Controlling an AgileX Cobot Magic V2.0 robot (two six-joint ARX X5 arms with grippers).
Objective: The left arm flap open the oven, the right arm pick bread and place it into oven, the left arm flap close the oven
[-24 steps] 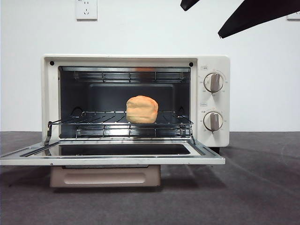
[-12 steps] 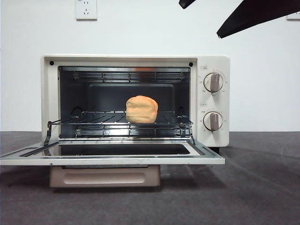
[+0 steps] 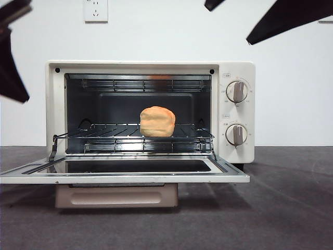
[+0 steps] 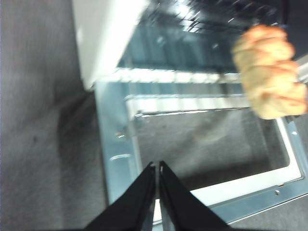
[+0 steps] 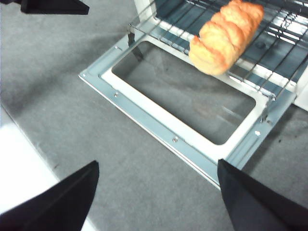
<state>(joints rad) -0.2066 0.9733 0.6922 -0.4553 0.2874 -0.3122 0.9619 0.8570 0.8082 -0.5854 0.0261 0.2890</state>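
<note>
The cream-white oven (image 3: pixel 235 70) stands with its door (image 3: pixel 125 177) dropped flat toward me. On the wire rack (image 3: pixel 104 136) inside lies the golden bread (image 3: pixel 157 121), a twisted loaf (image 5: pixel 226 33) with one end over the rack's front edge. My left gripper (image 4: pixel 156 166) is shut and empty, above the door's left front corner; it shows as a black shape (image 3: pixel 11 73) at the front view's left edge. Raised in front of the door, my right gripper (image 5: pixel 158 166) is wide open and empty, showing at the top right (image 3: pixel 229 23) of the front view.
Dark grey cloth (image 3: pixel 281 208) covers the table around the oven. Two knobs (image 3: pixel 237 91) sit on the oven's right panel. A wall socket (image 3: pixel 95 10) is on the white wall behind. The left gripper's black fingers (image 5: pixel 53 6) show at the edge of the right wrist view.
The left arm has come into the front view at the left edge. The right arm has barely moved. Bread and oven door have not moved.
</note>
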